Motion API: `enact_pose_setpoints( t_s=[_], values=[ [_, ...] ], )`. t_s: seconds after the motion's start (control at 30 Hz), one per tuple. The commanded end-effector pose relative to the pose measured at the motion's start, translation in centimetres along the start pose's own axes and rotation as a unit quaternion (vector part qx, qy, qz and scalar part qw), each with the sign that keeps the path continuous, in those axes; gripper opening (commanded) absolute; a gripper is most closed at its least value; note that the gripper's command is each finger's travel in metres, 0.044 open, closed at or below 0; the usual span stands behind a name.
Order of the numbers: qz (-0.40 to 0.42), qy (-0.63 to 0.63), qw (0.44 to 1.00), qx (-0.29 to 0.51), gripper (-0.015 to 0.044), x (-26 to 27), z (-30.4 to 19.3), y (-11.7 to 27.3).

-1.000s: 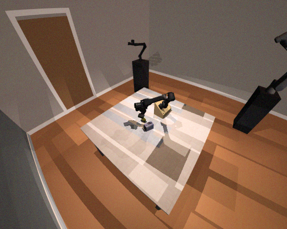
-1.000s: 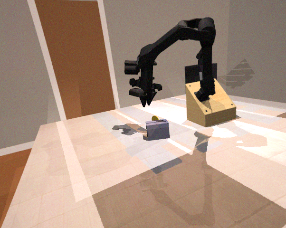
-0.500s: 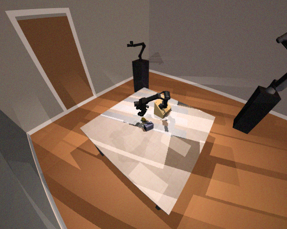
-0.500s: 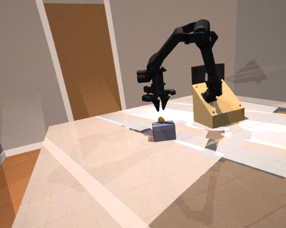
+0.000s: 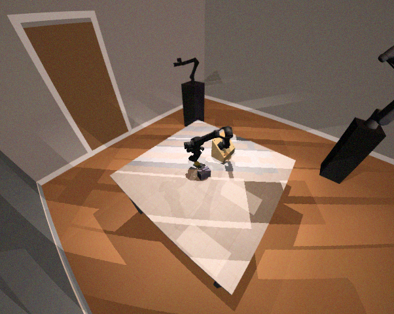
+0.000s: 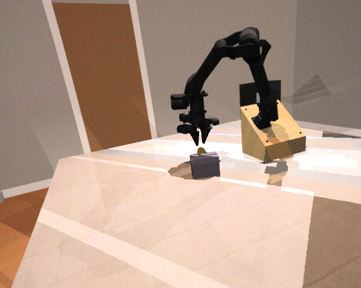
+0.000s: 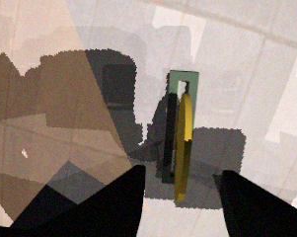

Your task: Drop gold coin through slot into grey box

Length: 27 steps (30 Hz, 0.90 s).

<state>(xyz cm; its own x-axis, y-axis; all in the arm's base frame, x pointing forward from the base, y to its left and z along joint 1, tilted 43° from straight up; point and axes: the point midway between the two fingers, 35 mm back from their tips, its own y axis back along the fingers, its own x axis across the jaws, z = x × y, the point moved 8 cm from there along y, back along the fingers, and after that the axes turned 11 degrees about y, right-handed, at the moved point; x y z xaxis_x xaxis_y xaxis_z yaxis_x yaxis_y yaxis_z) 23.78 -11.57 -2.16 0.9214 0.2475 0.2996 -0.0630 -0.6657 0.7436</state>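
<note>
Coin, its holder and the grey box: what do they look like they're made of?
Coin: likely metal, going by its gold-yellow colour and thin hard rim. Holder: matte dark-green, possibly plastic; no shine. Box: flat grey-violet faces with sharp edges, plastic or painted metal; I cannot tell which. The claw is open above the coin, not touching it.

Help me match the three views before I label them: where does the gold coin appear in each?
Top: the gold coin is a tiny speck near the table's middle, under the jaws, just above the grey box.
Exterior: centre, peeking up behind the box's lid.
Wrist: centre-right, on edge in the green holder, between the jaws' tips.
Shared landmark: the gripper directly above it.
</note>
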Motion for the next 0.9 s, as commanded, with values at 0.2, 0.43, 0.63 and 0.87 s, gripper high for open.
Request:
enact_pose_setpoints(
  t_s=[0.2, 0.43, 0.63, 0.87],
  values=[
    [-0.001, -0.003, 1.0, 0.005, 0.0161, -0.1, -0.1, -1.9],
    [-0.002, -0.001, 1.0, 0.005, 0.0161, -0.1, -0.2, -3.0],
    [-0.001, -0.001, 1.0, 0.006, 0.0161, -0.1, -0.2, -4.0],
    [-0.001, -0.002, 1.0, 0.006, 0.0161, -0.1, -0.3, -5.1]
  ],
)
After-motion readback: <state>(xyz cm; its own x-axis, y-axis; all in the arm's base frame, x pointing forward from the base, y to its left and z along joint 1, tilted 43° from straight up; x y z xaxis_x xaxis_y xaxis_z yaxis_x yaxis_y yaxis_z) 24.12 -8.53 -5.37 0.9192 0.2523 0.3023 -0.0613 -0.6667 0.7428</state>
